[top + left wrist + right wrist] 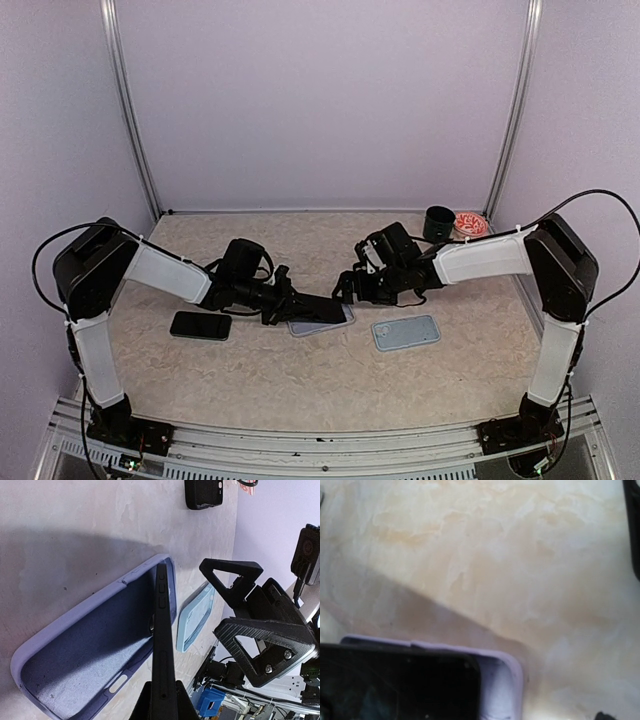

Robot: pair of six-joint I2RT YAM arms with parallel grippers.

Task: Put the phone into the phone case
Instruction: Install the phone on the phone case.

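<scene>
My left gripper [283, 300] is shut on a black phone [322, 307] and holds it tilted, its far end down inside the lavender phone case [300, 328] lying on the table. In the left wrist view the phone [162, 630] is edge-on between my fingers [141, 706], over the open case [85, 650]. My right gripper [348, 288] hovers at the case's right end, open and empty, as the left wrist view shows [212, 597]. The right wrist view shows the phone's end [395, 685] inside the case's corner [512, 680].
A second black phone [200, 325] lies left of the case. A light blue case [406, 332] lies to its right, also in the left wrist view [195, 617]. A black cup [438, 222] and a red-and-white dish [468, 224] stand at the back right.
</scene>
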